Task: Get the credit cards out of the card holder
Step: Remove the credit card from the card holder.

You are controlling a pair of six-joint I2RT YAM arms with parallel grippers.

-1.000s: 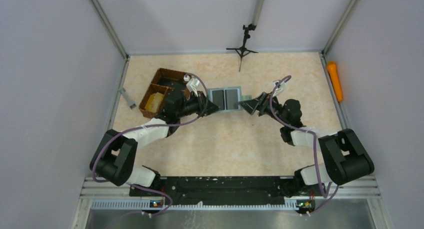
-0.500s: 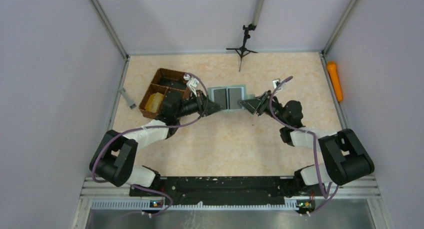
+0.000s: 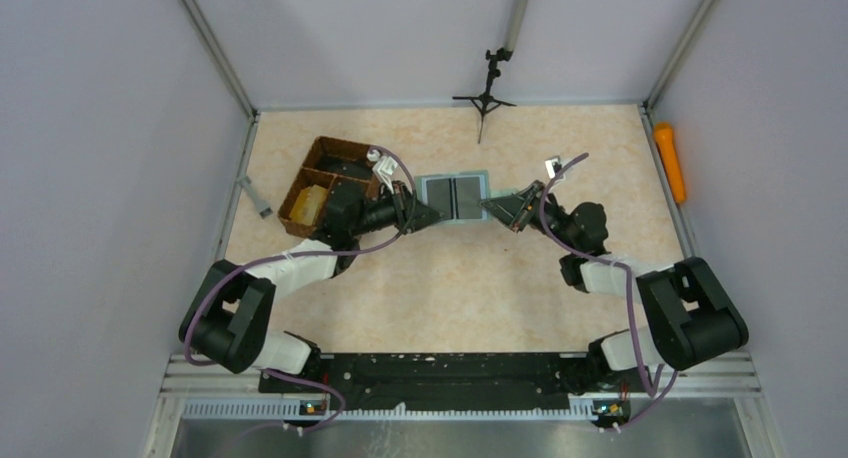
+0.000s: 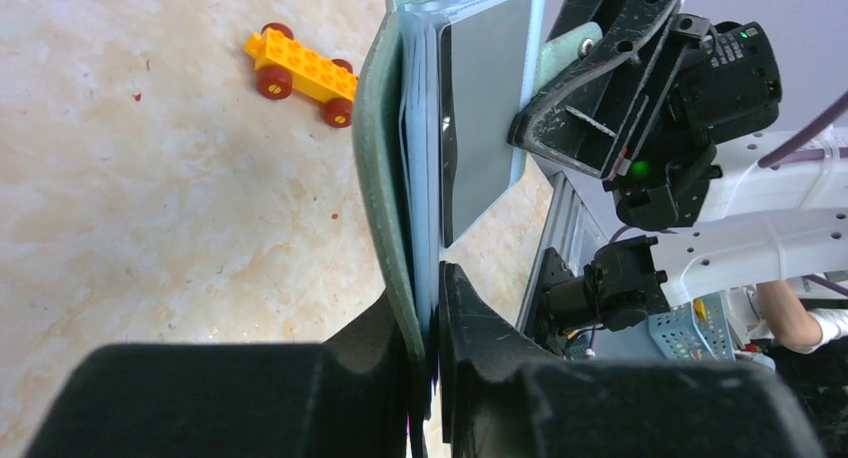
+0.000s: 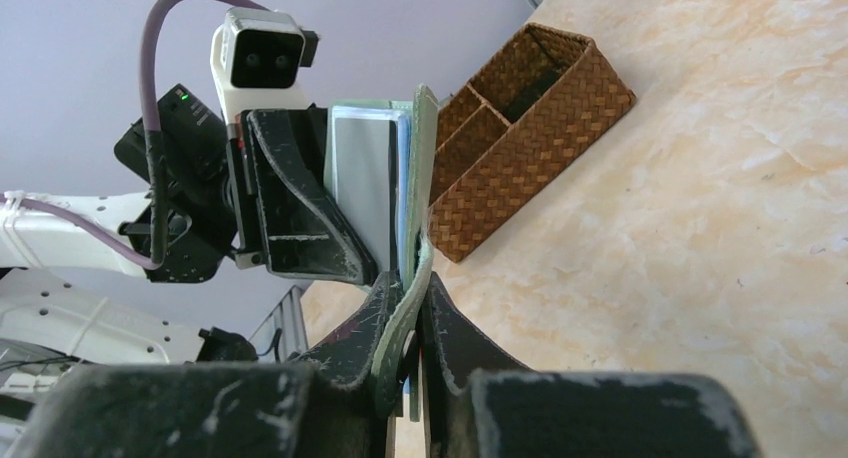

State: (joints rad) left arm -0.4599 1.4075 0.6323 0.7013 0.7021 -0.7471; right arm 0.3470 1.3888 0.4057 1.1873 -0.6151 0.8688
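Our left gripper (image 4: 425, 313) has its jaws clamped on one edge of the card holder (image 3: 455, 193), and our right gripper (image 5: 405, 303) pinches the opposite edge. Together we spread it open over mid-table (image 3: 450, 288), held well above it. The credit cards (image 4: 485, 108) sit in their pockets, none out yet. Next, one side should release and pinch a card's edge. The wicker tray (image 3: 330, 144) stands just beside our left arm; a yellow toy block (image 4: 300, 70) lies farther off, obstructing nothing.
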